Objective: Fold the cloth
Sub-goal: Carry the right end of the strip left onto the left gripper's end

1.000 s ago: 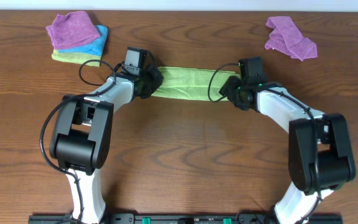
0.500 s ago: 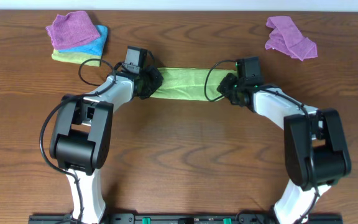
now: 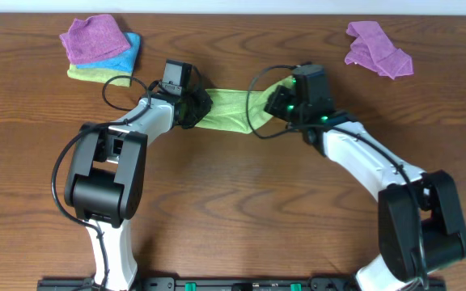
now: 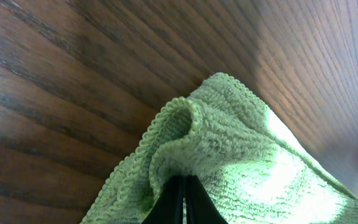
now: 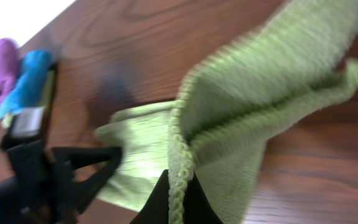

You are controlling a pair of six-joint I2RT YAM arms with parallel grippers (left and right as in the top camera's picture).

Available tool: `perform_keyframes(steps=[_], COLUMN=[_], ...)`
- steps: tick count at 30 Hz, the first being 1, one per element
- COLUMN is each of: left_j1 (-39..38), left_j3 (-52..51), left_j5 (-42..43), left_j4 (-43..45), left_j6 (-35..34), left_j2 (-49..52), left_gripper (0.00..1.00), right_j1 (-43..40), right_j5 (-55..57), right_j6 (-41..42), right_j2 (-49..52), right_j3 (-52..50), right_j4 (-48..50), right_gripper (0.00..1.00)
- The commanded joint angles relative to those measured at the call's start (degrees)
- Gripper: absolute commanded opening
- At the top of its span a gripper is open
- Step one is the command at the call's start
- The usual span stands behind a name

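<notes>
The cloth (image 3: 231,109) is a green terry strip folded lengthwise, lying across the middle back of the table. My left gripper (image 3: 194,107) is shut on its left end; in the left wrist view the cloth (image 4: 247,162) bunches over the closed fingertips (image 4: 182,193). My right gripper (image 3: 280,100) is shut on the right end and holds it lifted above the table, pulled toward the left. The right wrist view has the cloth's stitched edge (image 5: 178,168) pinched between the black fingers (image 5: 157,202), with the rest of the cloth (image 5: 272,81) hanging off to the right.
A stack of folded cloths, purple on blue on yellow-green (image 3: 99,47), sits at the back left. A crumpled purple cloth (image 3: 377,48) lies at the back right. The left arm (image 5: 48,171) shows in the right wrist view. Black cables loop near both wrists.
My right gripper shut on the cloth's right end, lifted it and carried it leftward toward the left gripper. The green strip now looks shorter. The left gripper has not moved.
</notes>
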Motion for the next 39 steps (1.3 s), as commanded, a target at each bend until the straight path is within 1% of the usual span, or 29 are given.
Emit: perform_keyframes(steps=[1, 5, 11, 15, 18, 24, 30, 39], left_j1=[-0.31, -0.31, -0.28, -0.28, -0.22, 0.46, 1.92, 2.03], left_j3=[-0.66, -0.66, -0.66, -0.63, -0.59, -0.5, -0.44, -0.44], left_j5=[-0.15, 0.83, 1.31, 1.86, 2.84, 3.89, 5.11, 5.25], left_j4=[-1.55, -1.53, -1.51, -1.53, -1.57, -1.6, -1.57, -1.6], left_j6=[0.83, 0.83, 0.85, 1.03, 1.97, 3.06, 3.85, 4.72], left_j2=[1.6, 1.6, 1.6, 1.6, 1.57, 1.38, 1.36, 1.36], left_gripper=[0.06, 0.06, 0.06, 0.06, 0.06, 0.06, 0.06, 0.06], right_j1=[2.89, 5.25, 7.28, 7.65, 7.65, 7.67, 8.2, 11.5], right_j5=[-0.46, -0.39, 1.46, 0.9, -1.44, -2.05, -3.58, -4.92], right_j6=[-0.79, -0.61, -0.68, -0.9, -2.14, -5.84, -5.97, -5.57], right_j2=[-0.11, -0.04, 0.07, 2.89, 6.91, 11.23, 11.54, 14.82], right_j3=[-0.07, -0.07, -0.07, 1.27, 4.98, 13.16, 14.4, 16.9], right_j4=[2.05, 4.52, 5.07, 6.64, 5.53, -2.08, -1.9, -2.05], right_gripper=[0.01, 0.01, 0.01, 0.01, 0.01, 0.01, 0.01, 0.01])
